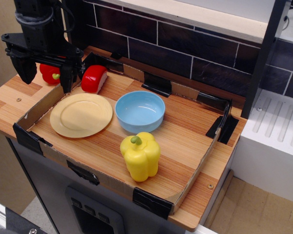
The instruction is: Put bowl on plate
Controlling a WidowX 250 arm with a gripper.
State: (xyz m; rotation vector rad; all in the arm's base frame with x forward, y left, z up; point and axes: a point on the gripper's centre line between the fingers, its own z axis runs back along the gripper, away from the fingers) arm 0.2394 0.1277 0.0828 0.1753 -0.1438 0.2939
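Note:
The light-blue bowl (140,111) sits upright on the wooden tray floor near the middle. The pale yellow plate (81,115) lies flat just left of it, their rims nearly touching. My gripper (45,76) hangs at the back left, above the tray's left wall and behind the plate. Its two black fingers (24,69) are spread apart with nothing between them. It is well left of the bowl.
A yellow bell pepper (140,156) stands in front of the bowl. A red-and-white wedge (94,79) lies behind the plate, and a red pepper (51,74) sits behind my gripper. Low cardboard walls (205,156) ring the tray. A dark tiled wall stands behind, a white drainer (278,126) at right.

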